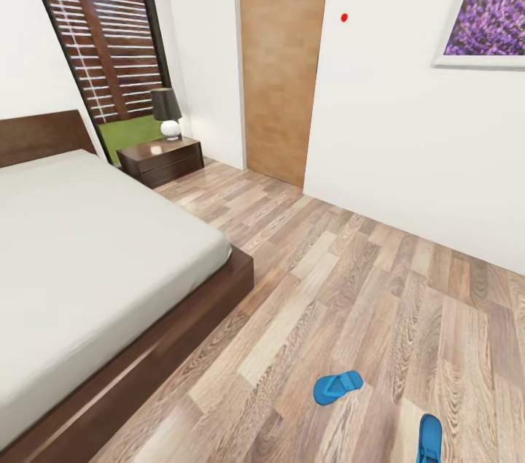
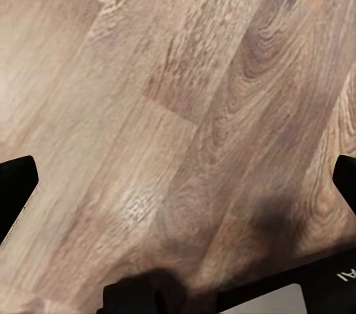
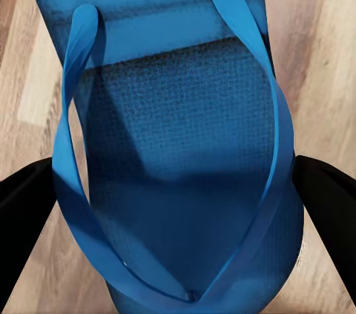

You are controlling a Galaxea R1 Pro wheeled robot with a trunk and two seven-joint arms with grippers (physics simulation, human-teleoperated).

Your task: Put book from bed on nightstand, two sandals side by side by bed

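You're looking across the bedroom's wood-plank floor (image 1: 350,281), white walls around you, a brown door (image 1: 281,55) ahead and the lavender picture (image 1: 492,0) up at the right. The bed (image 1: 87,259) is lying at the left with its pale mattress bare as far as it shows, and the nightstand (image 1: 162,159) is standing just beside its headboard end, carrying a dark-shaded lamp (image 1: 167,113). One blue sandal (image 1: 337,386) is resting on the floor, well apart from the bed's corner; the second sandal (image 1: 429,438) is held in your right gripper at the frame's lower edge. Your right gripper (image 3: 178,203) is holding that sandal (image 3: 178,143), fingers closed on either side of it. Your left gripper (image 2: 182,188) is standing spread, facing bare planks.
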